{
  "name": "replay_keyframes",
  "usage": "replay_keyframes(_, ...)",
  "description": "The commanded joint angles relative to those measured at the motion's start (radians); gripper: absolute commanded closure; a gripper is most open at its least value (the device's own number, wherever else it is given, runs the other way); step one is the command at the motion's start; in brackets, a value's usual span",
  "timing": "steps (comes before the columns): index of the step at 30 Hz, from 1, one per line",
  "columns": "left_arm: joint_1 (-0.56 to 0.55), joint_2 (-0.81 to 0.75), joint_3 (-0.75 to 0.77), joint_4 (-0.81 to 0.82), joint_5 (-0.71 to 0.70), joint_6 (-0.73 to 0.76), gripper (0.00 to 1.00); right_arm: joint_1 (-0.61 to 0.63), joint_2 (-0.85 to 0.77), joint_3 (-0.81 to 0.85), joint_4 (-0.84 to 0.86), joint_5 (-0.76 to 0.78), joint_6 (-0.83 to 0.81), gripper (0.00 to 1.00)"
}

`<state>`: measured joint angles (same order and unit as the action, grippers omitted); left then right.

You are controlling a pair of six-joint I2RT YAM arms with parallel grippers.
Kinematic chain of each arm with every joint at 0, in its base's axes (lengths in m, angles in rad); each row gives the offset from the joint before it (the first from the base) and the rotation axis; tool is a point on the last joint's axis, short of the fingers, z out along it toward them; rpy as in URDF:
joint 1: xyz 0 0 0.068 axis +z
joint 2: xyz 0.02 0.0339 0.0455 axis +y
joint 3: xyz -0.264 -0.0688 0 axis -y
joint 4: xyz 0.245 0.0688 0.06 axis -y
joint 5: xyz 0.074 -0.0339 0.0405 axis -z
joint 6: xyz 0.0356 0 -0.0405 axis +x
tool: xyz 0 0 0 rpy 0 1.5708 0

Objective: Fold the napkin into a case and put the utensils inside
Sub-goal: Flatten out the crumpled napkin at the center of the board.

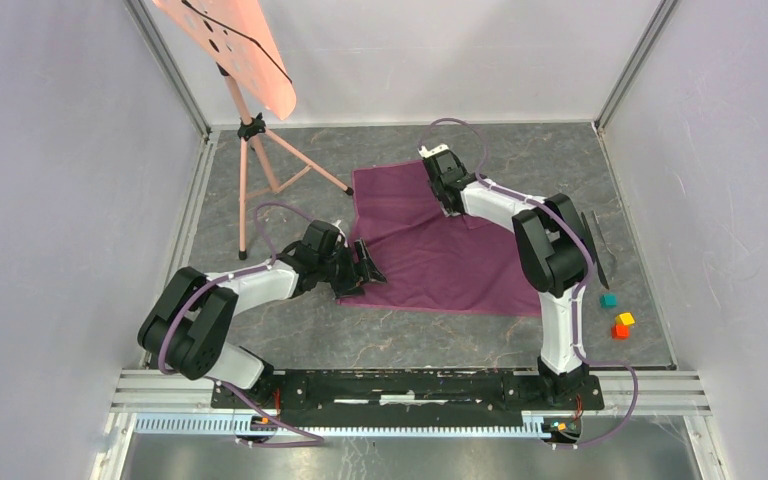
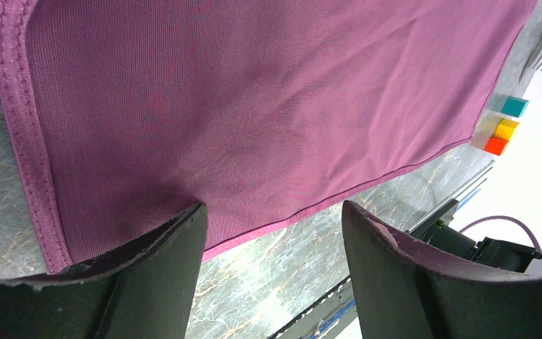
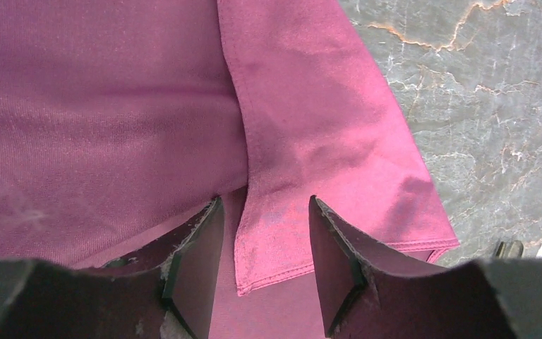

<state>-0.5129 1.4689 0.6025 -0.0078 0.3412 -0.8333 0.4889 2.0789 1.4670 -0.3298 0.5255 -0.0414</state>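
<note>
Napkin (image 1: 430, 250): flat at centre, 1 far flap folded over. Soft, limp, light; best pinched at hems. Left gripper (image 2: 272, 261) jaws apart over near-left hem; right gripper (image 3: 265, 261) jaws apart astride flap.

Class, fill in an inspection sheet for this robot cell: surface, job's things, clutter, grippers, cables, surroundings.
Surface: grey marbled tabletop.
Job's things: plum fabric napkin spread flat, one far corner folded over; slim dark metal utensils lying right of it.
Clutter: small teal, yellow and orange cubes.
Grippers: left gripper open, straddling napkin's near edge; right gripper open over the folded flap.
Cables: purple cables looping off both arms.
Surroundings: salmon-pink tripod stand, pale walls.
</note>
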Motion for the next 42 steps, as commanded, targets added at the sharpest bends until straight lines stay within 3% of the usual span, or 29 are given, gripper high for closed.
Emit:
replay_keyframes(1,0.001,0.002,-0.026,-0.023,-0.057,-0.004,0.22,-0.001,-0.001,-0.002,0.031,-0.008,0.028,0.47)
replay_keyframes(7,0.000,0.004,-0.029,-0.029,-0.067,-0.003,0.22,-0.001,0.008,0.000,0.038,0.097,0.021,0.50)
replay_keyframes(15,0.001,0.000,-0.043,-0.030,-0.076,-0.003,0.21,-0.013,0.063,0.088,0.013,0.113,-0.015,0.61)
replay_keyframes(21,0.000,0.004,-0.043,-0.023,-0.071,-0.004,0.21,-0.002,-0.013,0.003,0.039,-0.019,0.038,0.54)
replay_keyframes(27,0.001,0.006,-0.039,-0.022,-0.058,-0.002,0.21,0.009,-0.085,-0.088,0.082,-0.022,0.040,0.47)
replay_keyframes(35,0.000,-0.002,-0.046,-0.018,-0.061,-0.003,0.21,0.011,-0.059,-0.100,0.104,-0.055,0.040,0.43)
replay_keyframes(42,0.000,0.004,-0.048,-0.020,-0.063,0.000,0.21,0.004,0.011,-0.057,0.118,0.066,0.027,0.46)
